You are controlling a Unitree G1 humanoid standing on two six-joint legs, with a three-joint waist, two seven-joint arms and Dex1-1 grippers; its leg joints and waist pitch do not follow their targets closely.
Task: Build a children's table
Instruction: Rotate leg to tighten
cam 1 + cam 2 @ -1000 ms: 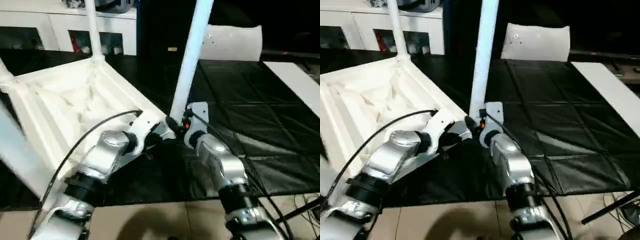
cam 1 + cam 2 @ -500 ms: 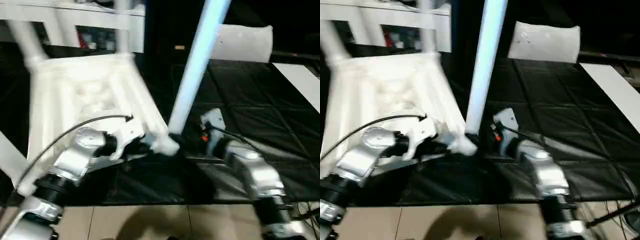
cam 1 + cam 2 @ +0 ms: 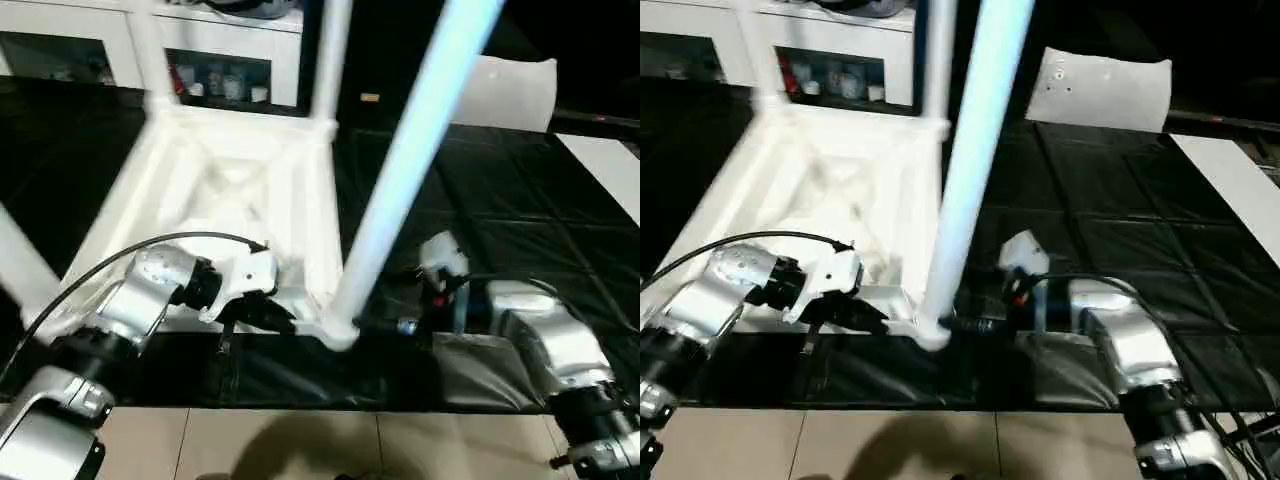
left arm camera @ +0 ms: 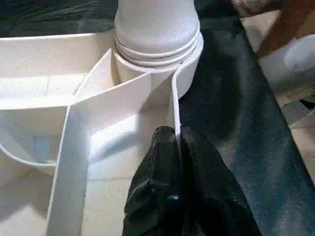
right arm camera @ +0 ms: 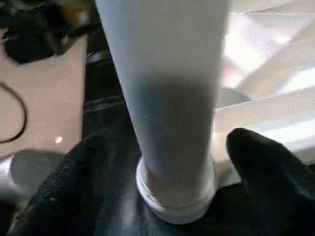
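One leg (image 3: 400, 190) stands in tabletop's (image 3: 230, 200) near corner socket (image 4: 157, 59).

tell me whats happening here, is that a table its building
Yes. A humanoid robot is putting together a white children's table, whose tabletop lies underside up on a black mat. The left end effector is shut on the thin edge wall of the tabletop beside a corner socket. The right end effector stands open on either side of the base of the leg in that socket. Two more legs rise at the far corners.
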